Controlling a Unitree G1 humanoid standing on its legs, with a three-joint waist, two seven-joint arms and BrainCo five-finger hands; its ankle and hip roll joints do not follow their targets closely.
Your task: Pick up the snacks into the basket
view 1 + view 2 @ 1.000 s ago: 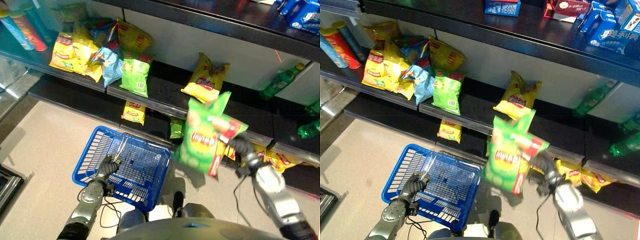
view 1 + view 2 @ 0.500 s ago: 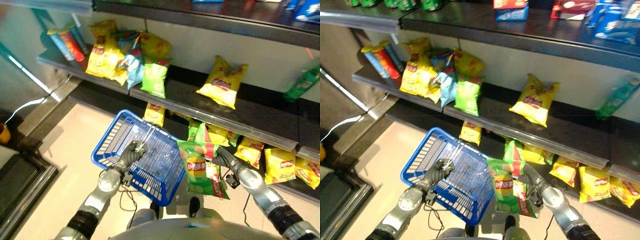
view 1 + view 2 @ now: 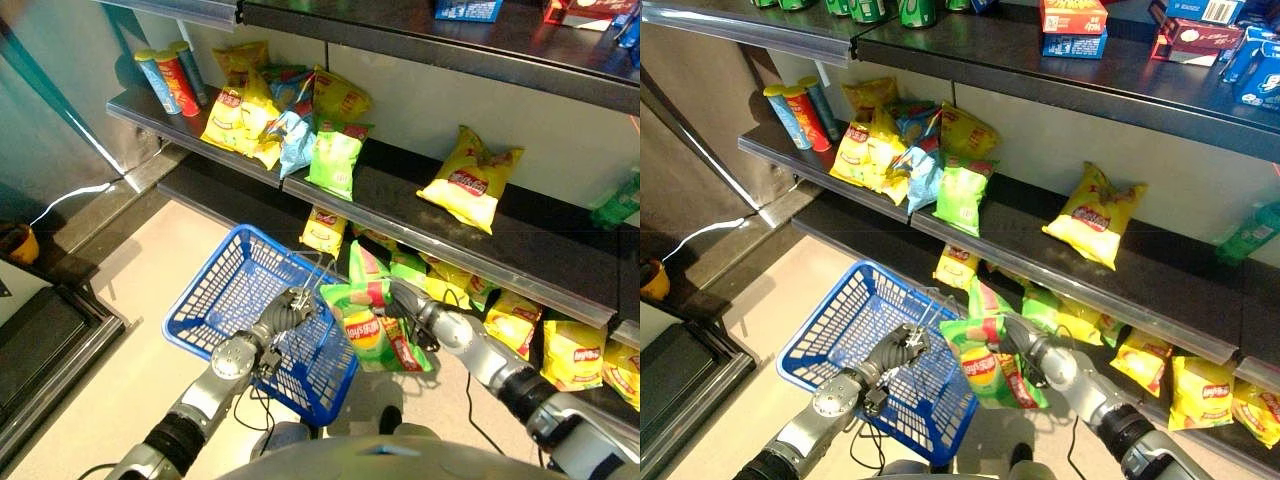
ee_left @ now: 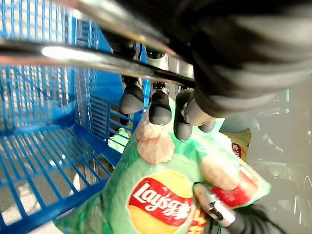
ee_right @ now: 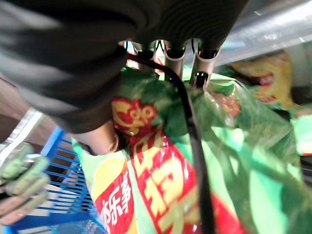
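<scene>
Left robot hand (image 3: 285, 312): fingers curled round the metal handle (image 4: 87, 53) of the blue basket (image 3: 232, 300), carrying it just above the floor (image 3: 110, 380).
Right robot hand (image 3: 408, 301): clamped on the top of a green chip bag (image 3: 372, 330), thumb and fingers pinching the crumpled upper edge.
Green chip bag: hangs below the right robot hand, right beside the left robot hand, touching or almost touching the basket's near rim; most of it looks to be outside the basket, over the rim's edge.
Step in hand: judged to be bringing the bag across to drop it in the basket; not yet in.
Other snacks: yellow and green bags on the shelf (image 3: 420, 205) beyond both hands, more yellow bags on the lower shelf (image 3: 560, 350) past the right robot hand.
Risk: if released here, the bag could catch on the rim and slide to the floor, since it hangs at the edge, not over the middle.
Risk: the bag sits close against the left robot hand and handle; pushing it on could knock the basket and tilt it.
Risk: the pinch is on loose foil only, so the bag may slip early.
</scene>
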